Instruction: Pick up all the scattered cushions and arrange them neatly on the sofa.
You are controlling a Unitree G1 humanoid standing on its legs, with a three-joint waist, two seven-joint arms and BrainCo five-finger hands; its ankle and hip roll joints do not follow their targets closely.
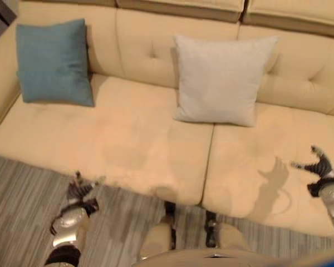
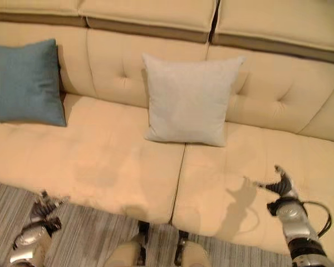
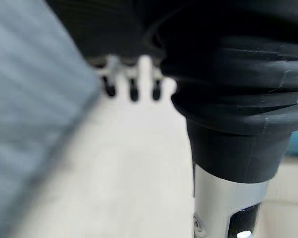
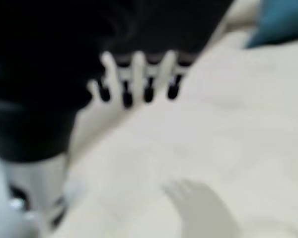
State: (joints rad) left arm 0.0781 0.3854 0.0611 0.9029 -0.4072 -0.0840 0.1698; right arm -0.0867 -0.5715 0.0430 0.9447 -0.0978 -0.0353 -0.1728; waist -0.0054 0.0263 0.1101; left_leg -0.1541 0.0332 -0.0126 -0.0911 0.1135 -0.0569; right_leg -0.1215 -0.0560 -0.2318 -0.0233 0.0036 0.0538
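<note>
A blue cushion (image 1: pixel 53 61) leans upright against the backrest at the left end of the beige sofa (image 1: pixel 128 139). A pale grey cushion (image 1: pixel 220 80) stands upright against the backrest near the middle. My left hand (image 1: pixel 78 192) hangs low over the striped floor just in front of the sofa's edge, fingers relaxed and holding nothing. My right hand (image 1: pixel 322 167) hovers over the right seat cushion with its fingers spread, also holding nothing. In the right wrist view my fingers (image 4: pixel 139 79) point out over the seat, with the blue cushion (image 4: pixel 283 20) far off.
A grey striped floor lies in front of the sofa. The sofa's left armrest (image 1: pixel 0 83) rises beside the blue cushion. The seat between the two cushions and to the right is bare.
</note>
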